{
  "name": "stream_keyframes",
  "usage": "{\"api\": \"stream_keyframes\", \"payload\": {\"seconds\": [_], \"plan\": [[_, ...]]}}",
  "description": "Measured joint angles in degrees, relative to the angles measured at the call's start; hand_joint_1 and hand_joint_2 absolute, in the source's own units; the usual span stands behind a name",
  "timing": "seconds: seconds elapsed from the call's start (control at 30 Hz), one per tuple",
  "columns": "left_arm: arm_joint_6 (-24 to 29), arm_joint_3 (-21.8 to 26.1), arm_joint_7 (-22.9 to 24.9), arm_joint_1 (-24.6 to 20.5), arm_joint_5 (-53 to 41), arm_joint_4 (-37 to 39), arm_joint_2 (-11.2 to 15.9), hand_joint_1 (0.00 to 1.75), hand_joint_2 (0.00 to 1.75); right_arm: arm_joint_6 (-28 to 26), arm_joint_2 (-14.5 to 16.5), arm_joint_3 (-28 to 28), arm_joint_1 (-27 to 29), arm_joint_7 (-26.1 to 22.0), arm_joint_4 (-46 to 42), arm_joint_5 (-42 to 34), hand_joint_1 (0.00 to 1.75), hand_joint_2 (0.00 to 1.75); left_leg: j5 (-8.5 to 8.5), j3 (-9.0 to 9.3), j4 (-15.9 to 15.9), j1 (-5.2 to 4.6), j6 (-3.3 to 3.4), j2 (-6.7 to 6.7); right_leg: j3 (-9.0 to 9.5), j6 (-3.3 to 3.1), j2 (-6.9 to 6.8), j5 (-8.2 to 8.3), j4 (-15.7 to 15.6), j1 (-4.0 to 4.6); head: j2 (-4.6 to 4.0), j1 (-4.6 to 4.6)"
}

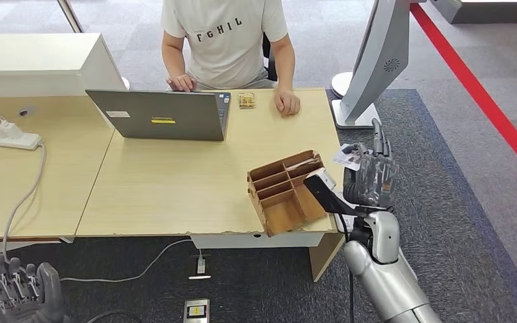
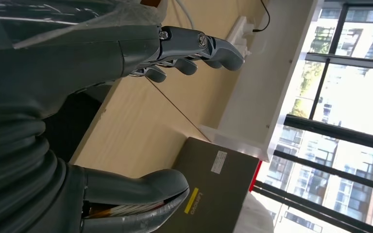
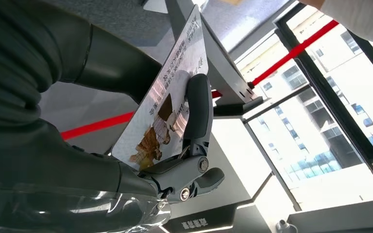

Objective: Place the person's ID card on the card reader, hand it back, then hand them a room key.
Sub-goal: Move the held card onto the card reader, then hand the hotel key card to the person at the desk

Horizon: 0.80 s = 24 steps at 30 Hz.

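Nearest, at seven o'clock in the head view, the robot's grey left hand [image 1: 20,289] hangs below the tabletop edge with its fingers apart and nothing in them. At four o'clock the grey right hand [image 1: 370,176] is raised beside the pale wooden tabletop [image 1: 175,182], just off its right edge. The wrist view shows its thumb and a finger clamped on a white printed card bearing a brown picture [image 3: 167,104], held on edge; from the head view the card [image 1: 347,157] peeks out at the fingertips.

Just left of that hand, a brown wooden divided organiser tray [image 1: 286,192] sits at the table's near right corner, and the right arm's black wrist camera juts out at its right side.

Farther back, toward eleven o'clock, stands an open grey laptop [image 1: 165,114]. At twelve o'clock a person in a white T-shirt [image 1: 225,40] sits with both hands on the tabletop, and a small tan card [image 1: 246,99] lies between them.
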Motion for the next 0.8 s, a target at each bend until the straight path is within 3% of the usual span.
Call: {"api": "stream_keyframes", "payload": {"seconds": [0.3,0.8], "plan": [[-0.02,-0.8,0.6,-2.22,0.15,1.21,1.21,0.0,1.75,3.09,1.04,0.53,-4.96,-0.12,-1.67,0.48,1.75,1.75,0.01,-0.11,-0.01,0.01,-0.01,-0.01,-0.08,-0.01,0.0,0.01,0.05,0.01,0.0,-0.01],[-0.02,-1.55,1.51,-4.03,-1.43,1.7,1.79,0.0,1.75,5.36,12.64,7.32,-17.48,-3.38,13.06,1.98,1.75,1.75,0.05,-0.27,-0.01,0.04,-0.06,-0.04,-0.25,-0.03,-0.02,0.0,0.15,0.02,0.0,0.0]]}}
